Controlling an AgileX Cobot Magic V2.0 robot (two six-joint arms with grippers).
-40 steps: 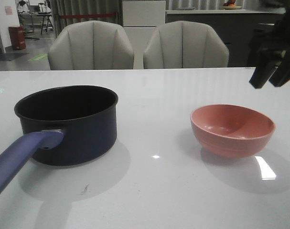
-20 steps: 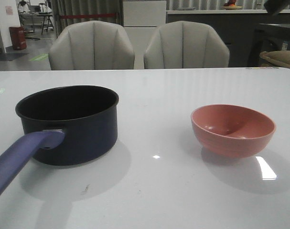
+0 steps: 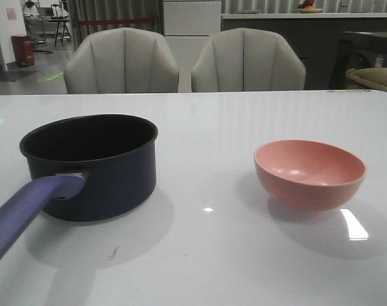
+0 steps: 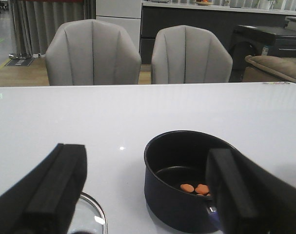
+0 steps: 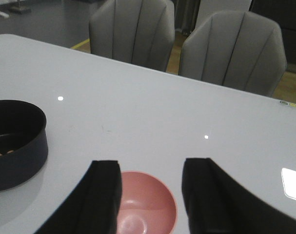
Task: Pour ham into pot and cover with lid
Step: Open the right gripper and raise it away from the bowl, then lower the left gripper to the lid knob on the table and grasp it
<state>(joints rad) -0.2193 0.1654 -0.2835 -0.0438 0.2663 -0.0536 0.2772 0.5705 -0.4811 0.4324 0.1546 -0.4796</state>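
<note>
1. The fingers of the left gripper were seen spread wide with nothing between them, and those of the right gripper were likewise parted and empty.
2. In the front view, the right arm that had been seen at about 2 o'clock a second before was no longer in frame; it had been lifted clear of the table.
3. The ham was found lying on the floor of the pot, as small orange pieces at its 6 o'clock side in the left wrist view.
4. The pink bowl was left upright and empty at 3 o'clock of the pot, well apart from it.
5. The pouring was therefore judged done.
6. The lid was glimpsed only as a rim, at about 8 o'clock of the pot, just beside the left fingers; covering was judged the remaining step.
</note>
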